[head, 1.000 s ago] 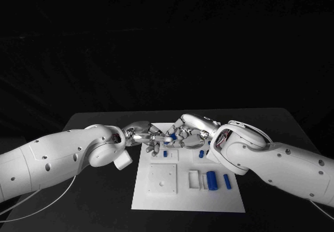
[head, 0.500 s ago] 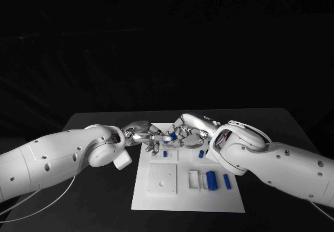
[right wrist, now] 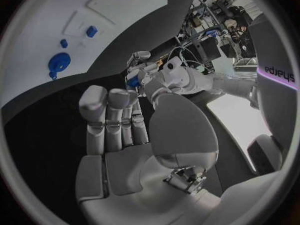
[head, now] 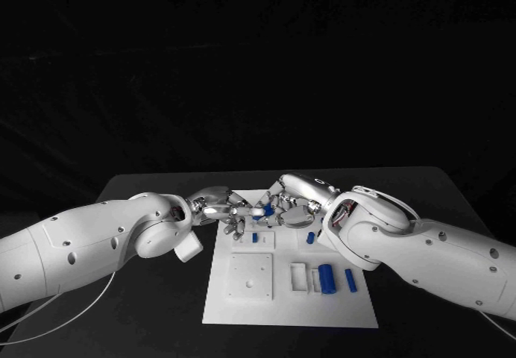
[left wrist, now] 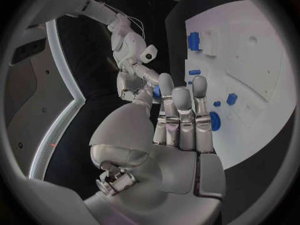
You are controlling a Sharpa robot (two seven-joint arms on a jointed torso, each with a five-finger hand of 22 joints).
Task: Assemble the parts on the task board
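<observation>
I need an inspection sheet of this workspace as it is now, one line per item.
Surface: black table, matte.
Job's things: white task board; blue parts lie on it; one small blue part between the two hands.
Clutter: nothing seen.
Hands: left hand and right hand meet over the board's far end; which one holds the part, cannot tell.
Cables: white cable below the left arm.
Surroundings: dark backdrop.

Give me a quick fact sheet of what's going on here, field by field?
Surface: black table
Board: white task board, lying flat mid-table
Left hand: over the board's far end, fingertips meeting the right hand's
Right hand: opposite it, fingertips meeting the left's
Held part: small blue part between the two hands' fingertips; which hand grips it is unclear
Loose parts: two blue cylinders lying near the board's right edge
</observation>
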